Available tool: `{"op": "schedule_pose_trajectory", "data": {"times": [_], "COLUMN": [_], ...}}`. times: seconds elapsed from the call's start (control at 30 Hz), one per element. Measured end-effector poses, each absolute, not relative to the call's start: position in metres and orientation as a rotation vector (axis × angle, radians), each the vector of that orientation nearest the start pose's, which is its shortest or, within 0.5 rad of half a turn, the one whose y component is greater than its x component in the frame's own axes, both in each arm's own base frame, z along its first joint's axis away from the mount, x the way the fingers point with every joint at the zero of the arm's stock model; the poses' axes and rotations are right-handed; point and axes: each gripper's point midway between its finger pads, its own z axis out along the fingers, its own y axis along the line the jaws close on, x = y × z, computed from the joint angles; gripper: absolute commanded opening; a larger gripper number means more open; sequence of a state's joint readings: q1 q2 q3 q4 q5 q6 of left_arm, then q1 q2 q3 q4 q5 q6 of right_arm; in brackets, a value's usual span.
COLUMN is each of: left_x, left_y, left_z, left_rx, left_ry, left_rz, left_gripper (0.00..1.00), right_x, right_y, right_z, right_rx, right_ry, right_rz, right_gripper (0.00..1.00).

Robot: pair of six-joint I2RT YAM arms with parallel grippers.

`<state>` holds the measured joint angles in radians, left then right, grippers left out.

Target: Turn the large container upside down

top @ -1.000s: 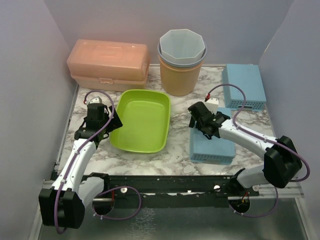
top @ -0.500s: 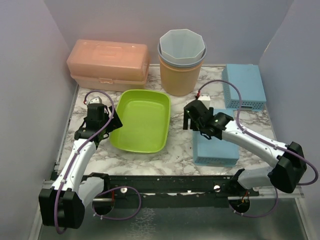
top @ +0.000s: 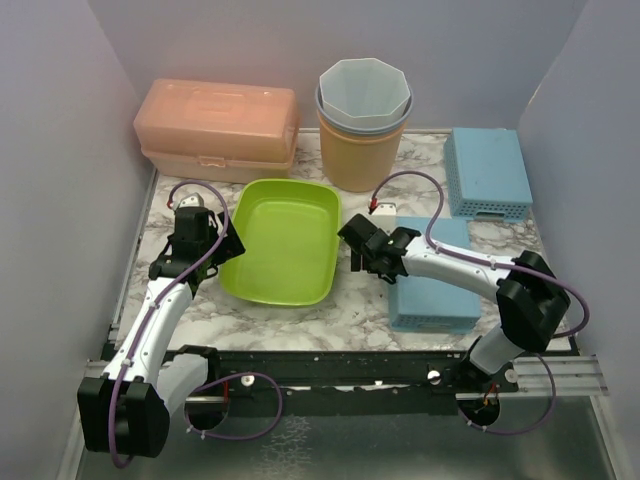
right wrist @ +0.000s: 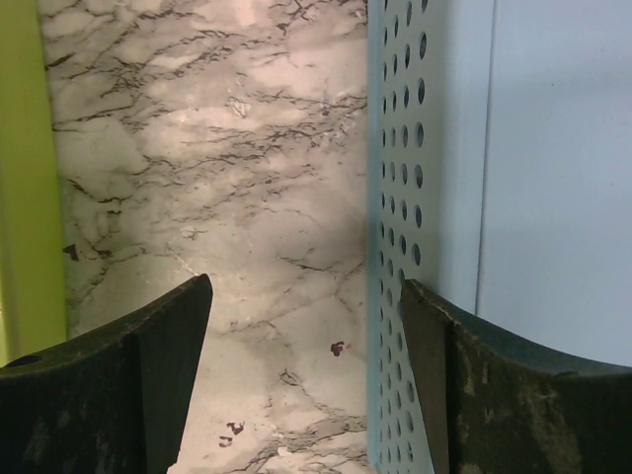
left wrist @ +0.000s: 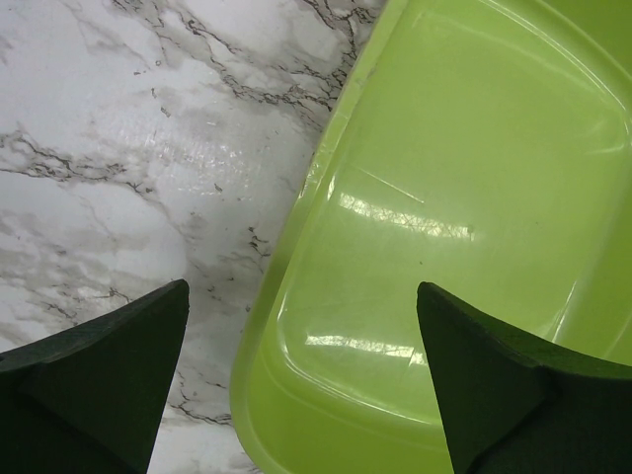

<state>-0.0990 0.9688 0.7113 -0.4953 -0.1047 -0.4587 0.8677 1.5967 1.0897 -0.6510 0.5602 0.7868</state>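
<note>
Two claws both spread, left claw (left wrist: 299, 292) hovering above the left rim of the upright green tub (top: 283, 240), right claw (right wrist: 304, 286) above the counter (top: 358, 302) between tub and blue perforated basket (top: 432, 300)

Peach box (top: 216, 128), stacked bins (top: 362, 125), far basket (top: 487, 172), near basket (top: 432, 300), perhaps inverted

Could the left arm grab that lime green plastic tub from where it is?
Probably not: the left arm's open fingers appear to still be above the lime green plastic tub's left rim, with nothing between.
</note>
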Motion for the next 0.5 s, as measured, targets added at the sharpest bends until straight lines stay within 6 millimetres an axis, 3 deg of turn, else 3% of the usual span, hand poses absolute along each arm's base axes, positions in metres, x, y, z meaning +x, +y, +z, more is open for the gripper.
{"op": "schedule_pose_trajectory", "data": {"times": [0.17, 0.3, 0.4, 0.5], "left_x": [0.279, 0.279, 0.278, 0.278], "left_y": [-0.028, -0.028, -0.028, -0.028], "left_z": [0.128, 0.128, 0.128, 0.128], "left_rx": [-0.468, -0.468, -0.468, -0.468], "left_ry": [2.276, 2.276, 2.277, 2.277], "left_rz": [-0.16, -0.16, -0.16, -0.16], "left_gripper": [0.99, 0.99, 0.99, 0.99], "right_x": [0.262, 0.246, 0.241, 0.246], "right_y": [0.198, 0.169, 0.155, 0.157], "right_z": [0.065, 0.052, 0.056, 0.066], "right_rx": [0.079, 0.098, 0.122, 0.14], "right_ry": [2.488, 2.521, 2.519, 2.497], "right_rz": [-0.149, -0.221, -0.247, -0.217], "right_gripper": [0.81, 0.81, 0.81, 0.82]}}
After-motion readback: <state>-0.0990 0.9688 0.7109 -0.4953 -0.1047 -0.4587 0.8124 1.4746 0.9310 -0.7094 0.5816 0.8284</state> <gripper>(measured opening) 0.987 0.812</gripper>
